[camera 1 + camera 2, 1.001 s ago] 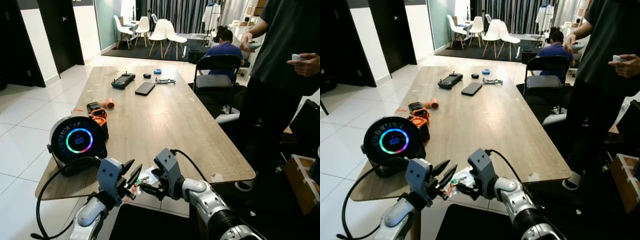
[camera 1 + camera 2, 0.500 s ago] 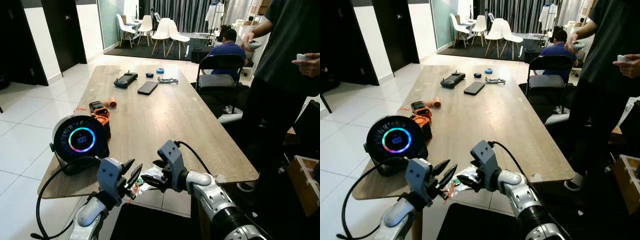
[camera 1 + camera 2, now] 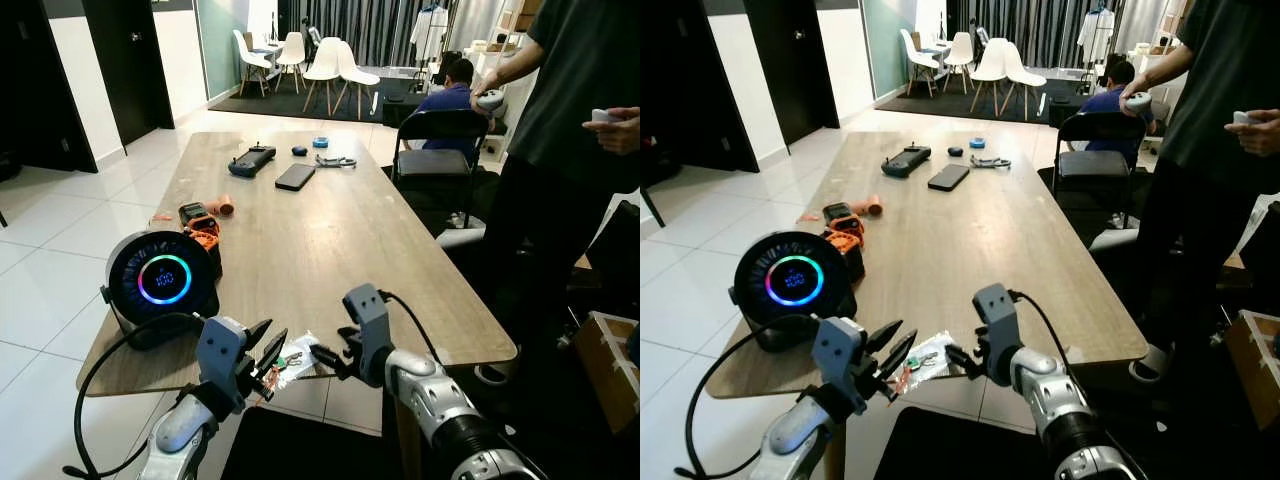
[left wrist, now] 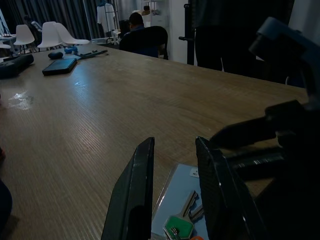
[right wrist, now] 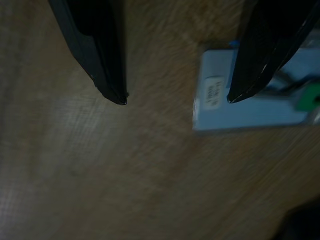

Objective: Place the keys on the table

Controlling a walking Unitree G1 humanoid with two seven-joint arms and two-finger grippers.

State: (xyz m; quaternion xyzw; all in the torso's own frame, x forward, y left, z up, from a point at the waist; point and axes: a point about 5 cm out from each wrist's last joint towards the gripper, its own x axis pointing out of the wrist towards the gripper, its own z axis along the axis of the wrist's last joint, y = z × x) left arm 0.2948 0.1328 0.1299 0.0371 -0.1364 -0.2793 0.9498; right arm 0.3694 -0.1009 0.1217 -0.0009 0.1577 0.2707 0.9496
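The keys (image 3: 290, 356), one with a green head, are in a clear plastic sleeve that lies flat on the wooden table (image 3: 330, 230) at its near edge. My left gripper (image 3: 277, 330) hovers open at the sleeve's left end. In the left wrist view the green key (image 4: 180, 225) lies between its spread fingers (image 4: 142, 190). My right gripper (image 3: 318, 353) is open just right of the sleeve. In the right wrist view one fingertip (image 5: 260, 65) is over the sleeve (image 5: 250, 107) and the other is over bare wood.
A round device with a glowing ring (image 3: 163, 280) and its cable sit at the near left. An orange tool (image 3: 200, 225), a phone (image 3: 293, 176) and a controller (image 3: 250, 160) lie farther back. A person (image 3: 570, 130) stands at the right beside a black chair (image 3: 435, 150).
My right gripper has let go of the sleeve and drawn back to the right. The sleeve now rests on the table edge. The left gripper has stayed where it was.
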